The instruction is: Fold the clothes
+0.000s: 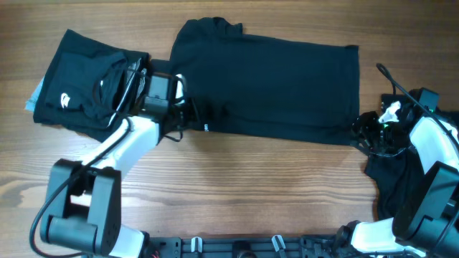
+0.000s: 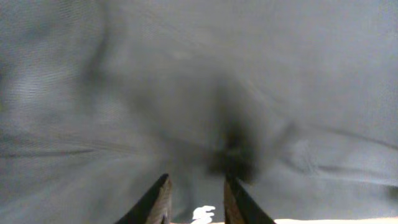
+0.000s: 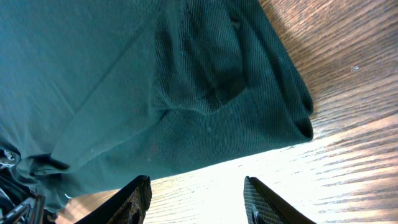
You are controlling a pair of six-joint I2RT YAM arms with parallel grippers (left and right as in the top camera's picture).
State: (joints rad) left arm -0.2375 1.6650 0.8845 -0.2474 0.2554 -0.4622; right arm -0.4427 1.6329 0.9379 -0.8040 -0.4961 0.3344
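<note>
From above: the shirt lies spread flat on the table, black and wide, reaching from one hand to the other. The left hand sits right at the shirt's near left edge, touching the cloth. Out beyond that hand's far side is a pile of folded black clothes, a small white logo showing on top. The right hand is at the shirt's near right corner, and behind it, under the right arm, another dark garment lies crumpled. Over to the left wrist: the shirt fills everything ahead of the hand, grey and blurred, with creases drawing in to a dark bunch just ahead of one finger. The fingers stand a narrow gap apart with cloth in front of them. Whether they pinch it, I cannot tell from here. A small white tag peeks out right between them at the bottom edge. Now the right wrist: this hand is about half open, fingers apart and gripping nothing, bare table between them. The shirt lies just ahead of the fingertips, its folded, layered edge running across, and its corner ends a little past the far finger.
</note>
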